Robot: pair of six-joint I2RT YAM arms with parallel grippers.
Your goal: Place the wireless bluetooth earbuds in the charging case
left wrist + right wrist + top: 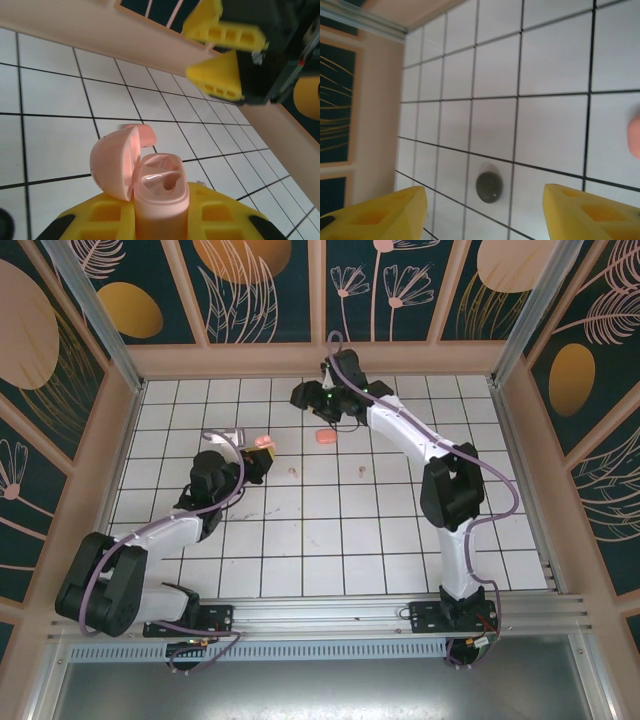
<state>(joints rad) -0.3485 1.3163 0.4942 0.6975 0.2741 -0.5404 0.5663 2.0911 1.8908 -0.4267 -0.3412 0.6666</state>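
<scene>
Item 1. The white tiled table (400,540) carries both arms.

Item 2. The right arm (420,445) reaches from its base towards the far middle of the table. The left arm (170,535) reaches to the left-centre tiles.

Item 3. The right gripper (222,50) hangs above the far tiles. Its yellow fingers are spread wide and released, with nothing between them.

Item 4. The left gripper (258,452) is clenched on the charging case (161,187), grasping its lower body and holding it upright above the tiles.

Item 5. The case is pale pink. Its lid (115,167) is hinged back to the left, and the two moulded wells are exposed.

Item 6. A coral-salmon object (324,437) lies on the table just near of the right gripper, apart from the held case. Its type cannot be told.

Item 7. A dark rounded object (489,187) rests on a tile below the spread right fingers, untouched. What it is cannot be told.

Item 8. The first earbud (292,471), pale pink, lies loose on the tiles just right of the left gripper. The second earbud (360,471), of like colour, lies further right in the same row, well apart from the first. Both are outside the case.
</scene>
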